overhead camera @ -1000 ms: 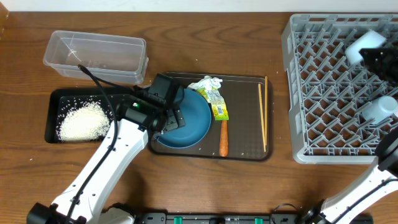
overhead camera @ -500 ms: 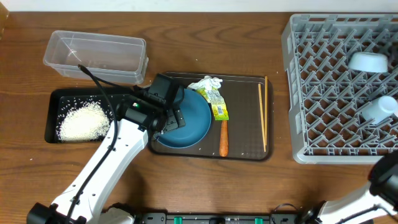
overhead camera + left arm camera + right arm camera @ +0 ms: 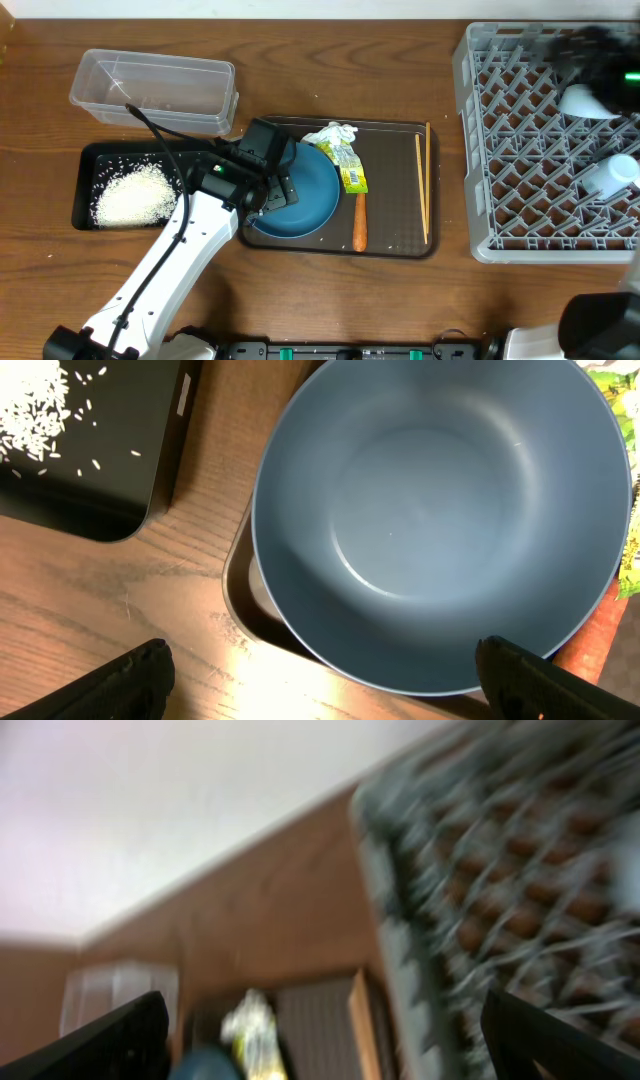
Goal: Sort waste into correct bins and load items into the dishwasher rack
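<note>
Resting at the 9 o'clock end of the brown tray (image 3: 395, 215), the dish (image 3: 305, 195) is found upright, with nothing inside it. The left hand (image 3: 320, 660) is held over the dish's 9 o'clock rim; its fingers are spread wide and nothing is gripped.

On the brown tray, the tissue (image 3: 333, 133) is noted at 1 o'clock of the dish. The wrapper (image 3: 350, 170) is noted at 3 o'clock, just beside the rim. The carrot (image 3: 360, 222) is noted at 4 o'clock, laid along the 12-to-6 line. The chopsticks (image 3: 422, 190) are laid along the tray's 3 o'clock edge.

The black tray (image 3: 85, 185) is placed at 9 o'clock of the brown tray. Rice (image 3: 130, 197) is heaped in it, with loose grains scattered around the heap. The tub (image 3: 150, 90) is set at 12 o'clock of the black tray.

The rack (image 3: 480, 150) is located at the 3 o'clock side of the counter (image 3: 350, 60). The bowl (image 3: 585, 102) is seen in its 2 o'clock part, and the cup (image 3: 612, 177) at 4 o'clock.

The right wrist view is heavily blurred. In it, the fingers of the right hand (image 3: 320, 1020) are seen wide apart, with nothing between them.
</note>
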